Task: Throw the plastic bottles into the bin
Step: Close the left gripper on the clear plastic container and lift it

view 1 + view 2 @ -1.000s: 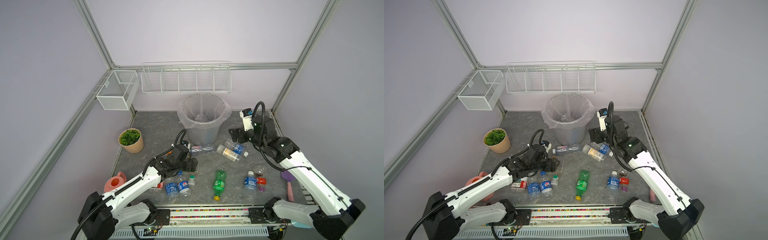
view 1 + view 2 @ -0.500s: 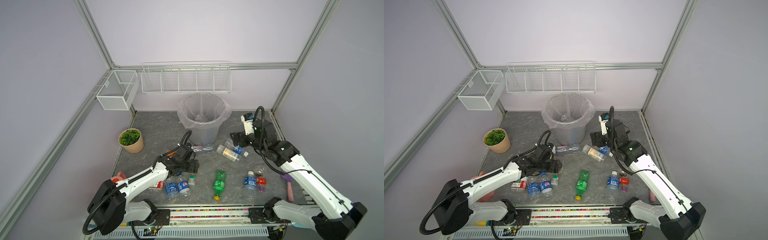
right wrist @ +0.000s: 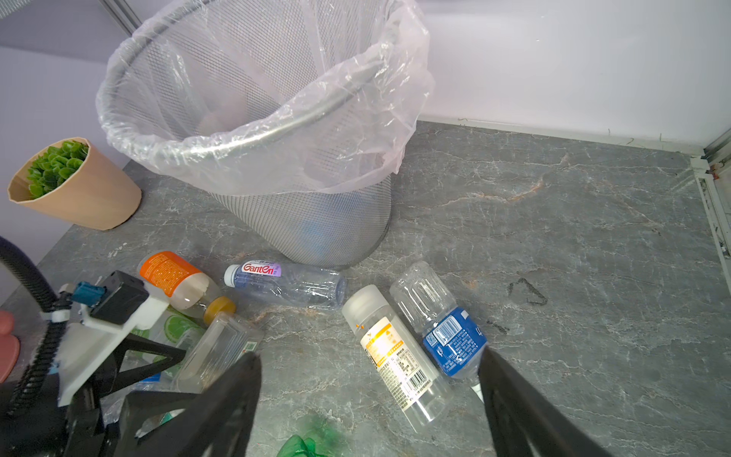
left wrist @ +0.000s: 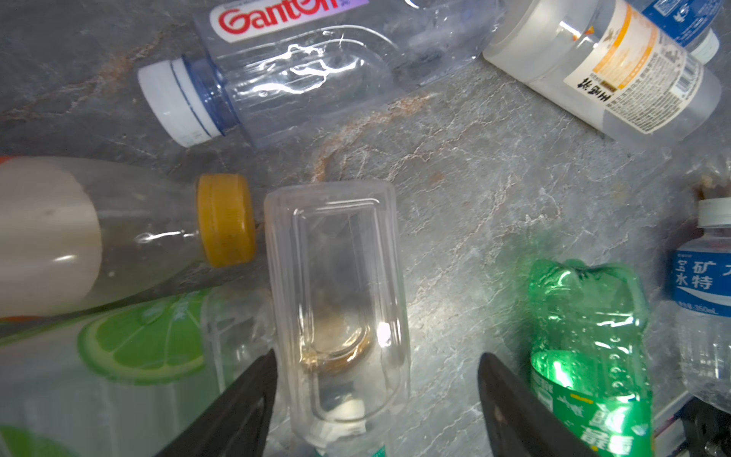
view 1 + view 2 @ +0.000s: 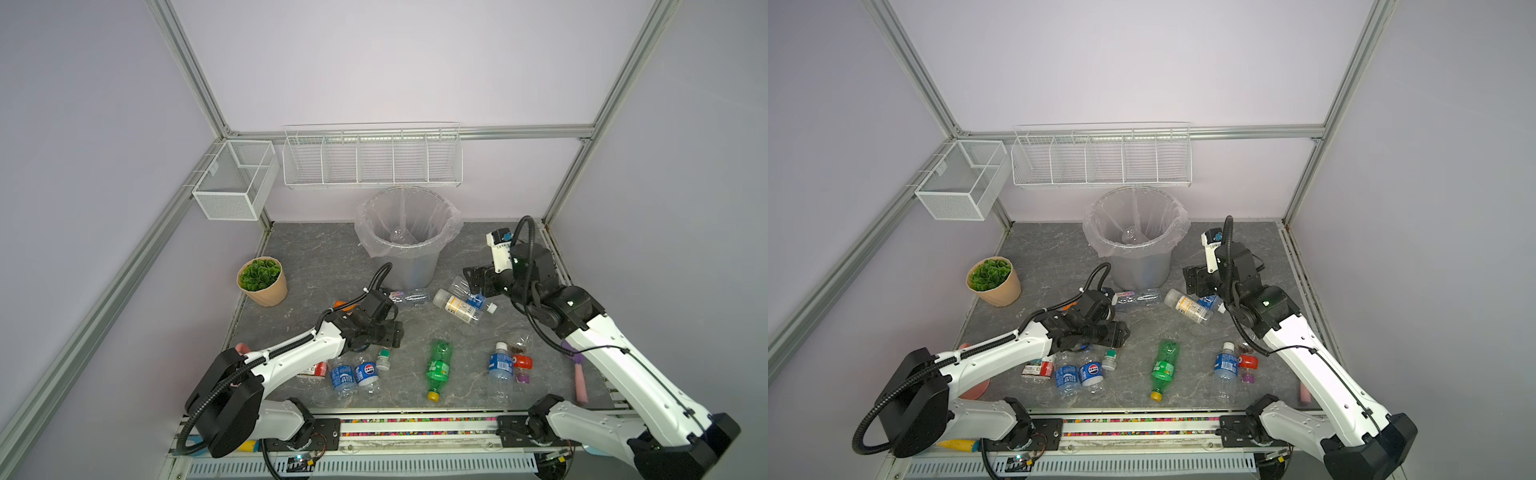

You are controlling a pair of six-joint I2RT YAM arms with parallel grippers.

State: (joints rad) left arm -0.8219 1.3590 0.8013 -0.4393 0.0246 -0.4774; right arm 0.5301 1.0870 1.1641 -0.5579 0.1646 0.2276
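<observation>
The bin (image 5: 409,266) (image 3: 316,221), grey mesh with a clear bag, stands at the back middle. Plastic bottles lie scattered in front of it. My left gripper (image 4: 375,354) (image 5: 390,332) is open and low over the floor, with a clear squared bottle (image 4: 336,257) lying between its fingers, close to one finger. Beside it lie an orange-capped bottle (image 4: 118,237) and a Ganten bottle (image 4: 296,71). My right gripper (image 3: 370,354) (image 5: 478,282) hangs open above a white bottle with an orange label (image 3: 395,356) and a blue-labelled bottle (image 3: 443,324).
A green bottle (image 5: 438,365) and several blue-labelled bottles (image 5: 500,370) lie near the front edge. A tan plant pot (image 5: 262,282) stands at the left. White wire baskets (image 5: 374,162) hang on the back wall. A pink tool (image 5: 579,382) lies at the right.
The left gripper has dropped and slid right over the clear squared bottle, its jaws narrowing a little. The right gripper has come down and forward toward the two bottles by the bin.
</observation>
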